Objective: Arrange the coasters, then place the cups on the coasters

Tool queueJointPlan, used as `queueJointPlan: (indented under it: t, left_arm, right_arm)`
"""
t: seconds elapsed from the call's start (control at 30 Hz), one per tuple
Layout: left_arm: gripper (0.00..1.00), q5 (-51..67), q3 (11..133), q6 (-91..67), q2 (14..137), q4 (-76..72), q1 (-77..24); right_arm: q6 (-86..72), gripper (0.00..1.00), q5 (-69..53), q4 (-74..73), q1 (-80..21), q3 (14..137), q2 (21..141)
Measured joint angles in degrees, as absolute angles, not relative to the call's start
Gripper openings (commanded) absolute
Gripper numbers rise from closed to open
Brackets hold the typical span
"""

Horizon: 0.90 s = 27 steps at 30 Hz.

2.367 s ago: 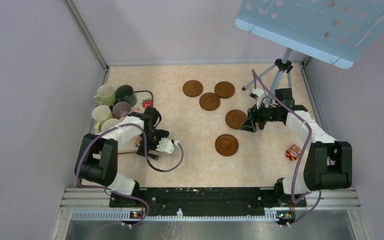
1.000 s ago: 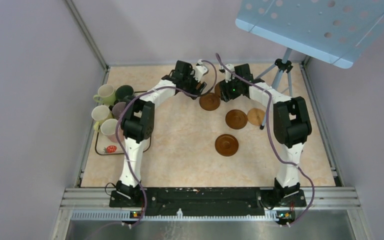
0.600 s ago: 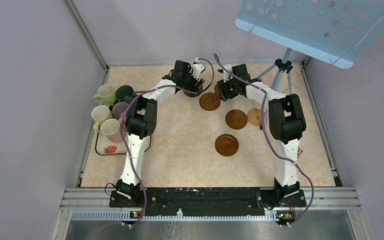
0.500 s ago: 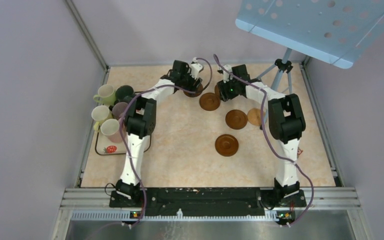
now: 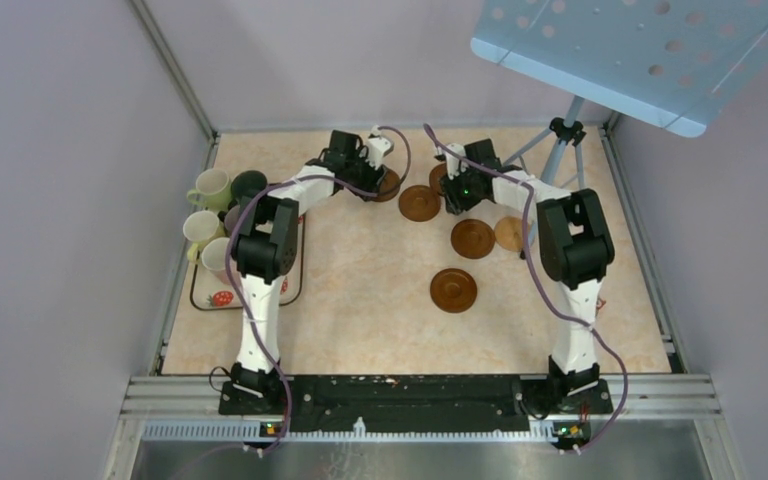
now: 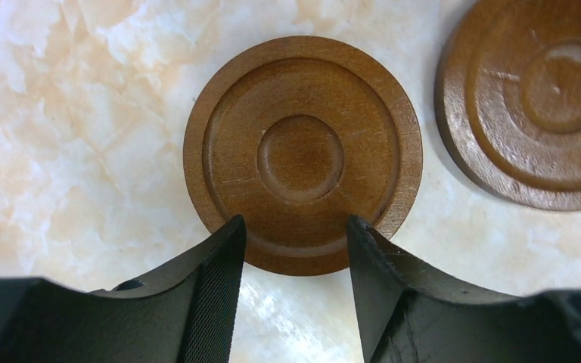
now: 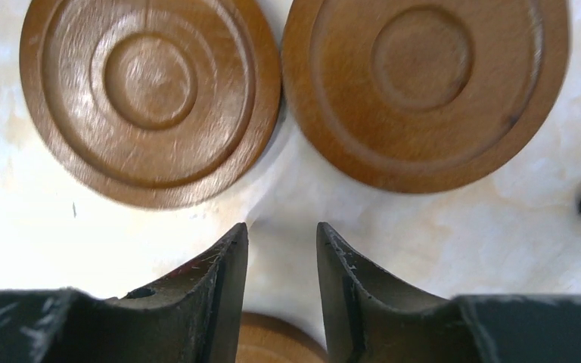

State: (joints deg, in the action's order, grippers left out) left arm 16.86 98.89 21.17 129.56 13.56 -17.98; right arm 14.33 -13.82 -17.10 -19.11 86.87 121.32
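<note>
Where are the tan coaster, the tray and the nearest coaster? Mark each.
tan coaster [image 5: 508, 233]: top view, its centre.
tray [image 5: 206, 296]: top view, bare near-left corner.
nearest coaster [image 5: 454, 289]: top view, its centre.

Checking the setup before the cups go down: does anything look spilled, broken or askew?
Nothing is spilled or broken. The coasters lie scattered over the middle and far part of the table rather than in a row, and the cups are crowded together by the tray at the left edge.
</note>
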Motion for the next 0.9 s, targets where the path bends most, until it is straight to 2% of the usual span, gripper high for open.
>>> queueJointPlan:
  t: [0.33, 0.7, 0.9]
  left_arm:
    - [0.59, 18.2, 90.5, 22.2, 123.8, 14.2, -17.8]
    - [0.65, 19.7, 91.1, 20.1, 123.9, 15.1, -17.4]
    - [0.65, 21.1, 93.5, 17.8, 125.6, 15.0, -16.6]
  right_arm:
    - [15.8, 0.38, -17.3, -19.5, -19.4, 81.0, 116.8]
    - [11.8, 0.53, -18.5, -17.2, -21.4, 82.8, 116.2]
    - [10.4, 0.54, -16.2, -14.5, -24.3, 86.7, 116.6]
